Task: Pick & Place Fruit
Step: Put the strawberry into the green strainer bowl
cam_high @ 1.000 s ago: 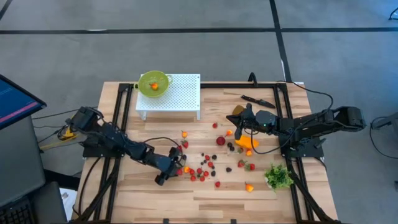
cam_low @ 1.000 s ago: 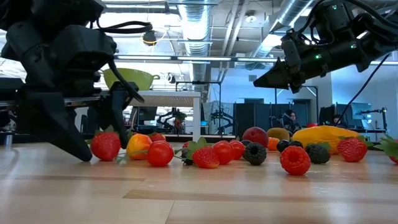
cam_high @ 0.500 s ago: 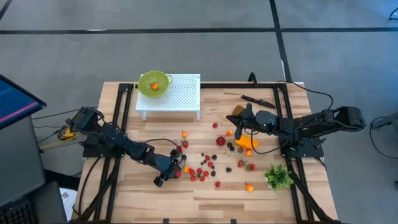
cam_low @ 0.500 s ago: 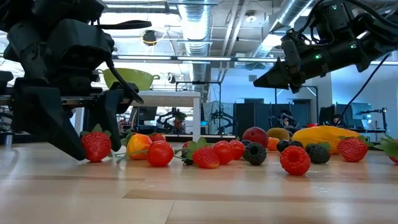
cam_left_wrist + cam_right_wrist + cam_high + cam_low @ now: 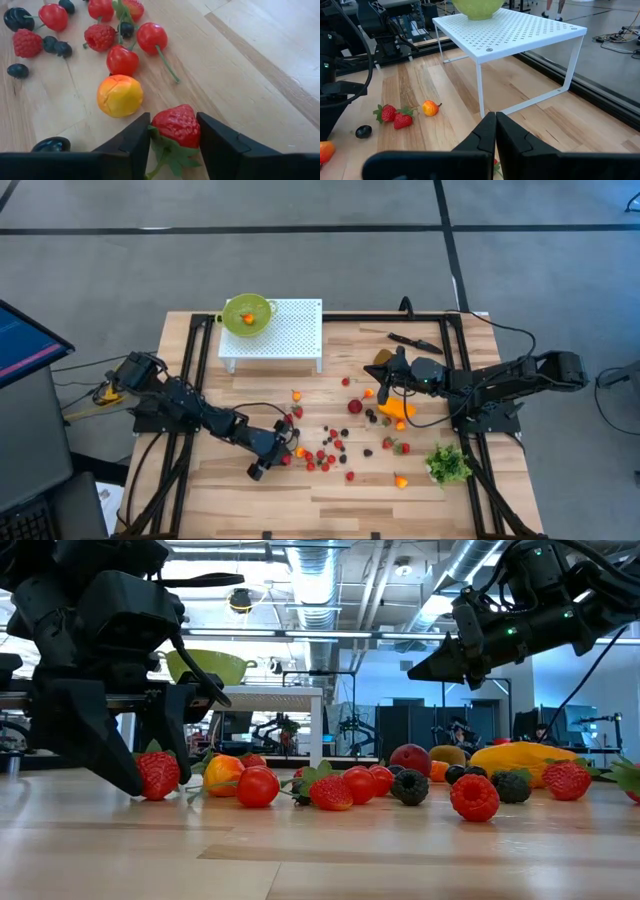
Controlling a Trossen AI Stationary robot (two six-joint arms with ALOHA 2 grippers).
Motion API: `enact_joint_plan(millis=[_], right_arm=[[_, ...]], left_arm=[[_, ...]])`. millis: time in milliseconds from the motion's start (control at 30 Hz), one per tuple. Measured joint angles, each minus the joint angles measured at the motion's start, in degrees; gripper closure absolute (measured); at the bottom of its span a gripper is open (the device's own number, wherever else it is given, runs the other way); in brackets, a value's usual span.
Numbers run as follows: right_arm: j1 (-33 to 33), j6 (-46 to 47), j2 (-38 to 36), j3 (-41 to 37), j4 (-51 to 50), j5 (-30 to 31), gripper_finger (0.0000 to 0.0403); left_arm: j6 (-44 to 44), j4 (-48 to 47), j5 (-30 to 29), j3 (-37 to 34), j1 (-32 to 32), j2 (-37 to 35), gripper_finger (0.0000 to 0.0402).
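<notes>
The fruit lies scattered across the middle of the wooden table in the high view: many small red, orange and dark pieces, a long orange fruit and a brownish oval one nearer the right arm. The left gripper is low at the left edge of the scatter, fingers on either side of a strawberry. The right gripper hangs above the table near the long orange fruit. A green bowl holding 1 small orange piece sits on a white rack at the back. A leafy green bunch lies at the front right, and a black knife at the back right.

In the low view, the left gripper stands on the tabletop with the strawberry between its fingers, beside a small orange fruit. The right gripper is well above the fruit, its fingers pressed together.

In the left wrist view, both fingers touch the strawberry, so the left gripper is clamped on it; the small orange fruit lies just beside it.

In the right wrist view, the right gripper is closed on nothing, pointing toward the rack.
</notes>
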Motion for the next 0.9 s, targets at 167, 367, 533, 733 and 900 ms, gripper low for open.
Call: enact_joint_plan(millis=[167, 367, 533, 733, 900], right_arm=[[0.01, -0.01, 0.0, 0.0, 0.0, 0.0, 0.0397], [0.0, 0.0, 0.0, 0.0, 0.0, 0.0, 0.0397], [0.01, 0.0, 0.0, 0.0, 0.0, 0.01, 0.0397], [0.0, 0.0, 0.0, -0.02, 0.0, 0.02, 0.0397], [0.02, -0.02, 0.0, 0.0, -0.04, 0.02, 0.0397]], left_arm=[[0.0, 0.12, -0.02, 0.0, 0.0, 0.0, 0.0259], [0.03, 2.22, -0.13, -0.04, 0.0, -0.02, 0.026], [0.13, 11.96, -0.39, -0.07, 0.0, -0.02, 0.026], [2.09, 29.52, -5.83, -0.07, 1.22, -0.87, 0.026], [13.19, 39.78, -16.35, 0.02, 3.34, -5.3, 0.026]])
